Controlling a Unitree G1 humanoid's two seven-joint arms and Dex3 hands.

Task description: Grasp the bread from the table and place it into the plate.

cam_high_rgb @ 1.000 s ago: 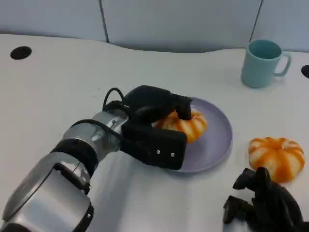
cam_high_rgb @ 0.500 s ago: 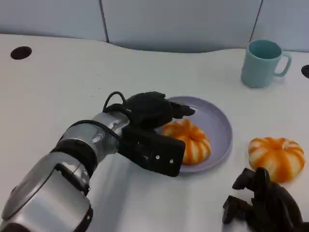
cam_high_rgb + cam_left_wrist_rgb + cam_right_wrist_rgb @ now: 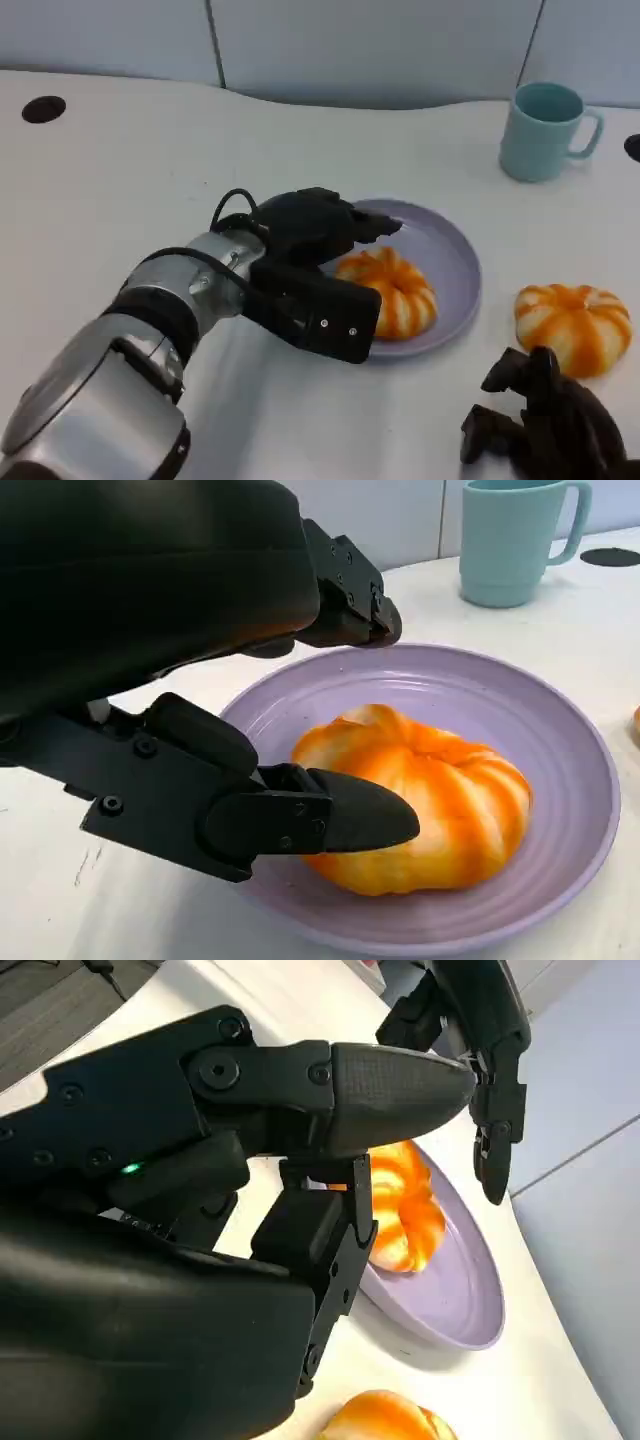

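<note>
An orange-and-white striped bread [image 3: 397, 291] lies in the purple plate [image 3: 455, 250] at mid-table. My left hand [image 3: 312, 262] is at the plate's left rim with its fingers apart, one above the bread and the thumb low beside it, gripping nothing. The left wrist view shows the bread [image 3: 425, 798] resting in the plate [image 3: 565, 735] just past the thumb [image 3: 340, 820]. A second, similar bread [image 3: 572, 326] sits on the table to the right of the plate. My right hand [image 3: 548, 428] rests near the front right edge, empty, fingers apart.
A teal mug [image 3: 541, 130] stands at the back right, beyond the plate. A round black hole [image 3: 43, 109] is in the tabletop at the far left. The right wrist view shows the plate [image 3: 455, 1305] and the second bread [image 3: 388, 1420].
The left hand has let go of the bread, which dropped from its grip onto the plate. Its fingers have spread and the hand has drawn back slightly to the left. The right hand is unmoved.
</note>
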